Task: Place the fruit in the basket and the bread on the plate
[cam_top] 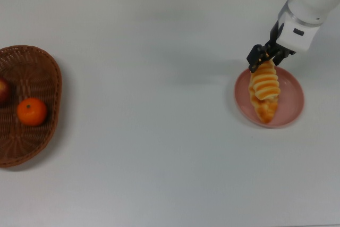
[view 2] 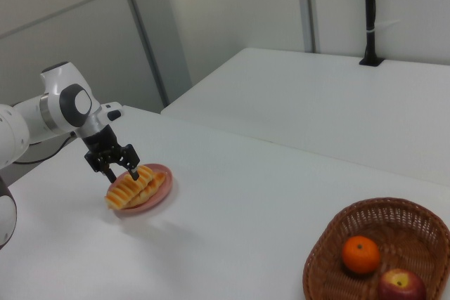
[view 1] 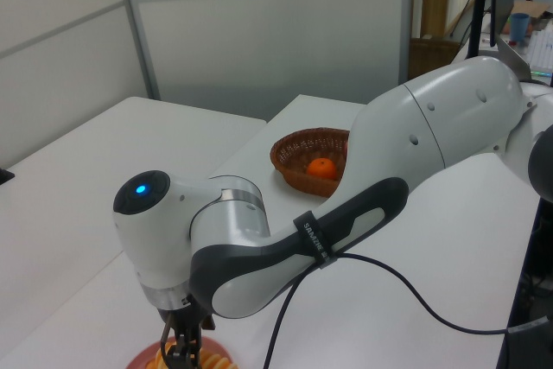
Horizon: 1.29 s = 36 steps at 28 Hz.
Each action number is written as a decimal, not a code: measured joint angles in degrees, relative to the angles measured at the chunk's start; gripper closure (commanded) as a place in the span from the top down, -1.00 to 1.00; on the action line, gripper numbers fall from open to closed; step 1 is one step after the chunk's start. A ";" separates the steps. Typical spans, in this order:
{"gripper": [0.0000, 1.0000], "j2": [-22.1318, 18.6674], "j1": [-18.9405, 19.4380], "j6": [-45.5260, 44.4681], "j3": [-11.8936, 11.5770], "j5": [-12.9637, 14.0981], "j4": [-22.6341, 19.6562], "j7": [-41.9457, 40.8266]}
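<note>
Nearest in the right view, the basket (view 2: 325,247) sits at the table's (view 2: 239,209) edge, on the right view's right. Both fruits lie inside it: the mandarin (view 2: 361,254) towards the middle, and the apple (view 2: 401,286) just beside it, closer to the camera. In the top view the basket (cam_top: 50,86) is at the far left, well apart from everything else.

Farther back, on the right view's left, the plate (view 2: 164,175) lies on the table and carries both breads. The ridged roll (view 2: 126,189) lies across the leaf pastry (view 2: 153,180). In the top view the roll (cam_top: 265,82) covers the upper part of the pastry (cam_top: 266,111), whose pointed end shows below it, inside the plate's (cam_top: 295,102) rim.

Just above the roll's end hangs the gripper (view 2: 117,168), pointing down. Its fingers (view 2: 132,171) are spread apart and straddle that end without clamping it, so the roll rests released. I cannot tell whether a fingertip touches it.

Behind it the arm (view 2: 63,107) leaves the right view's left edge. Farthest back stands a second table (view 2: 337,96).
</note>
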 measured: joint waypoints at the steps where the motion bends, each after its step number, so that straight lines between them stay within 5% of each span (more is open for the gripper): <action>1: 1.00 0.00 -0.01 0.00 -0.02 0.00 0.02 0.00; 15: 1.00 -5.35 -4.62 -4.69 -0.61 0.62 2.18 0.07; 27: 1.00 -14.87 -22.98 -12.10 -1.27 9.82 2.36 -6.48; 31: 1.00 -15.68 -26.59 -15.46 -3.62 10.20 2.35 -7.66; 36: 1.00 -15.70 -26.93 -16.40 -10.13 11.49 2.19 -10.44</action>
